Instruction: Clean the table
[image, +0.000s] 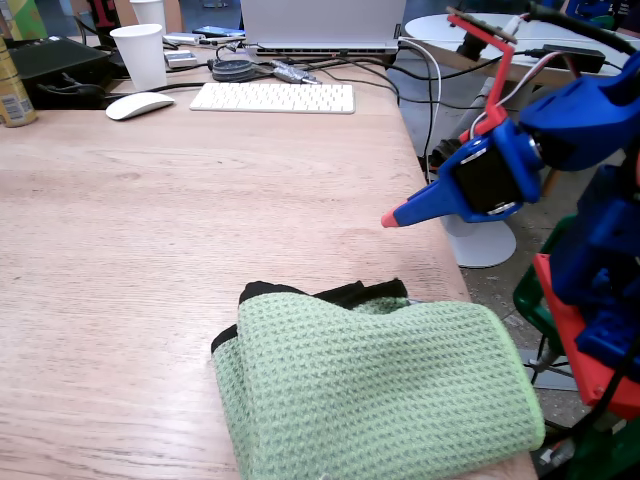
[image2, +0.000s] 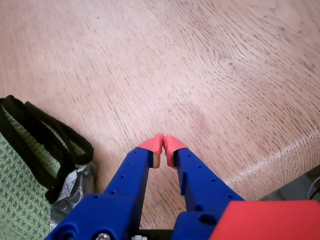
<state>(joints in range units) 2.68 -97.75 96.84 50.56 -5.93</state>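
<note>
Green cloth (image: 370, 395) runs off the bottom of the fixed view, and something black (image: 330, 294) peeks out from under its far edge, can't tell what. In the wrist view there's also a scrap of grey plastic (image2: 75, 187) beside it. Pincer (image2: 163, 144) is clenched with nothing in it, red tips touching, hovering over bare bench (image2: 200, 70) near the bench's right edge, cloth just beside it.
</note>
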